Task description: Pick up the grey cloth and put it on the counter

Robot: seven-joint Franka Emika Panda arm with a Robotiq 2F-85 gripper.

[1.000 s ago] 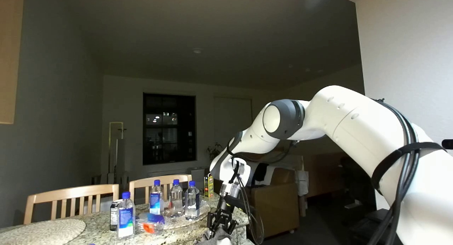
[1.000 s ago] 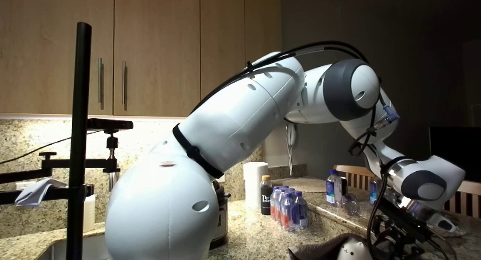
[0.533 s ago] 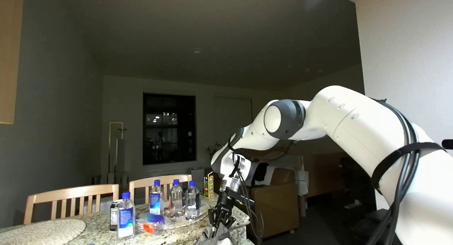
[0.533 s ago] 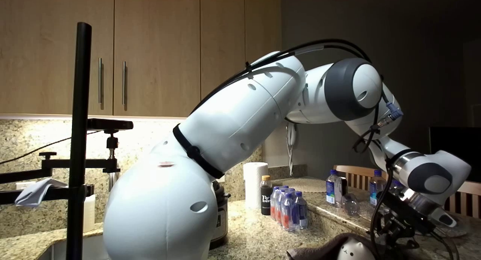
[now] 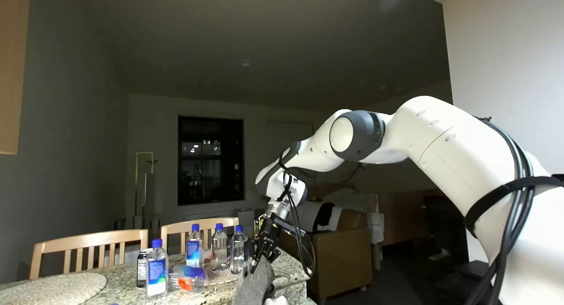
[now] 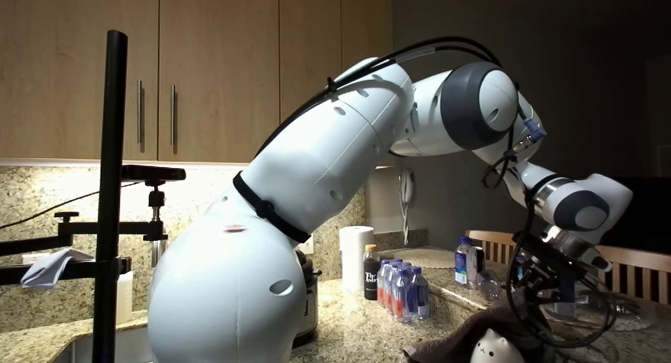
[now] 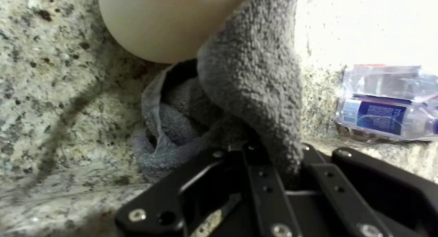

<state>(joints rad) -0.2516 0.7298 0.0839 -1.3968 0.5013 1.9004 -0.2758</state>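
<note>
The grey cloth [image 7: 253,76] looks thick and fuzzy, like a towel, bunched into loose folds with dark hollows between them. The gripper [image 7: 280,154] has one part of it clamped tight; the rest trails down over the pale speckled counter [image 7: 44,76], just beside a white cat figure [image 6: 493,348]. I can't tell which of the lower folds touch down. Compared with a second ago, the gripper stands higher and the cloth is drawn up into a taller peak.

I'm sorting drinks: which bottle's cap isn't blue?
The dark bottle beside the paper towel roll: its cap is orange; caps visible on the water bottles are blue.
</note>
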